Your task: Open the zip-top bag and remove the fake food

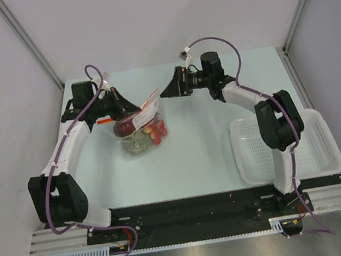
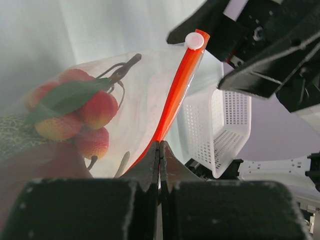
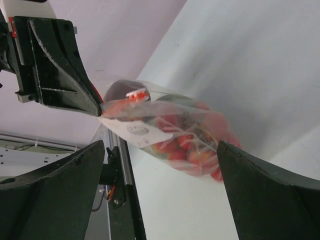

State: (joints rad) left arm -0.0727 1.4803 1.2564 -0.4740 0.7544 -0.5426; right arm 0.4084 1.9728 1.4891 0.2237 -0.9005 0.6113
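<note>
The zip-top bag [image 1: 141, 129] is on the far left of the table [image 1: 208, 161], away from its edges. The left gripper [image 2: 160, 152] is pinched tight on the red zip strip [image 2: 175, 90]. The right gripper [image 1: 166, 91] hangs just right of the bag, fingers [image 3: 260, 200] wide apart, holding nothing. Open table lies between the bag and the white basket [image 1: 321, 159], near right. The fake food [image 1: 147, 133] inside looks blurry through the plastic.

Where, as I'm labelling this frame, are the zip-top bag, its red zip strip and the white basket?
zip-top bag [image 1: 141, 129], top view, its clear middle.
red zip strip [image 2: 175, 95], left wrist view, its mid-length.
white basket [image 1: 321, 140], top view, bare mesh floor.
</note>
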